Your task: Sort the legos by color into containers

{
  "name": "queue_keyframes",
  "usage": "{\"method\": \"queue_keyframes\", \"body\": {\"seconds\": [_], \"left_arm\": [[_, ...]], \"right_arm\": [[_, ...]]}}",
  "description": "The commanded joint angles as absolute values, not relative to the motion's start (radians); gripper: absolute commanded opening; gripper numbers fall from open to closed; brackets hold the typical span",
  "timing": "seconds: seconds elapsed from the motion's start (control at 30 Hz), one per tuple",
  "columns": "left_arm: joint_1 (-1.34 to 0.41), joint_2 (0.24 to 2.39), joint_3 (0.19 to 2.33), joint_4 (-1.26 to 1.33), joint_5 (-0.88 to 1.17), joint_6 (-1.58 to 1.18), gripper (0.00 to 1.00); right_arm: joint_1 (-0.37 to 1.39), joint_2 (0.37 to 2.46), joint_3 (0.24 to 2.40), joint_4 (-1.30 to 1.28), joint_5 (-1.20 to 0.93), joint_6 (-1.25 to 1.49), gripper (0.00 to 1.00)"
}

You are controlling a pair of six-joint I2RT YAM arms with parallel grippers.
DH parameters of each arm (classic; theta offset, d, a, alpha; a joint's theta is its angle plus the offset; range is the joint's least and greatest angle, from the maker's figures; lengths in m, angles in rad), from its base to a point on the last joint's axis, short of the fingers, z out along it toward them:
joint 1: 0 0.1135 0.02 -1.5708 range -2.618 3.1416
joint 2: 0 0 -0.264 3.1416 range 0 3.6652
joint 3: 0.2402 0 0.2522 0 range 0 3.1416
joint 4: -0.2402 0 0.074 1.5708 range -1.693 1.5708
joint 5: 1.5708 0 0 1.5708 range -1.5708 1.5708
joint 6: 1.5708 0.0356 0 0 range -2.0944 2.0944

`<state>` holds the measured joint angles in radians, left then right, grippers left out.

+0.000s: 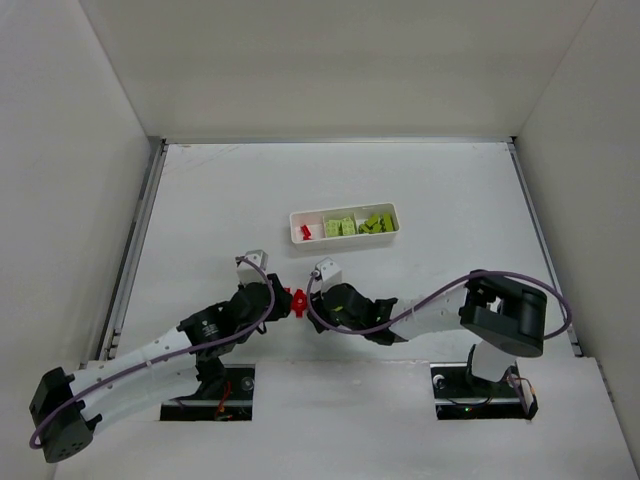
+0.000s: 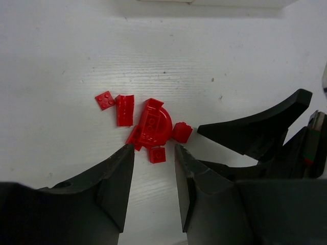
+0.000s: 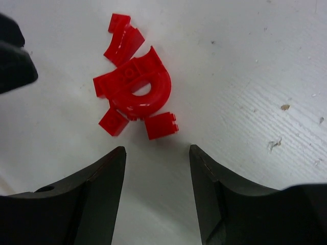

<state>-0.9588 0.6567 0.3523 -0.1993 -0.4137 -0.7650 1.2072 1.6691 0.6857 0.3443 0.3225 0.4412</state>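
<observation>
A small pile of red legos (image 1: pixel 298 302) lies on the table between my two grippers. In the left wrist view the pile (image 2: pixel 152 125) has a curved arch piece, flat plates and small bricks. My left gripper (image 2: pixel 153 149) stands open just short of it, and one tiny red brick (image 2: pixel 157 154) lies loose at its fingertips. My right gripper (image 3: pixel 156 150) is open too, with a red brick (image 3: pixel 161 125) just ahead of its tips. The containers are one white tray (image 1: pixel 343 240), with red legos (image 1: pixel 306 231) in its left compartment and yellow-green legos (image 1: pixel 358 224) in the other two.
My two grippers (image 1: pixel 300 303) face each other closely across the pile. The right gripper's dark fingers (image 2: pixel 250 133) show at the right of the left wrist view. A left finger (image 3: pixel 13 56) shows at the right wrist view's top left. White walls enclose the table.
</observation>
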Motion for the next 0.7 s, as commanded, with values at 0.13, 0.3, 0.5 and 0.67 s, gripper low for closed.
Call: {"method": "queue_keyframes", "body": {"seconds": [0.13, 0.3, 0.5, 0.67], "left_arm": [[-0.959, 0.640, 0.311, -0.215, -0.451, -0.862, 0.35], [-0.978, 0.660, 0.307, -0.186, -0.446, -0.856, 0.38], [-0.995, 0.741, 0.328, -0.129, -0.426, -0.819, 0.40], [-1.015, 0.834, 0.368, -0.080, -0.449, -0.758, 0.38]], "right_arm": [[1.164, 1.726, 0.710, 0.468, 0.334, 0.423, 0.52], [1.156, 1.747, 0.718, 0.482, 0.321, 0.428, 0.36], [1.159, 1.642, 0.657, 0.486, 0.340, 0.453, 0.26], [1.145, 1.455, 0.571, 0.440, 0.383, 0.492, 0.26]]}}
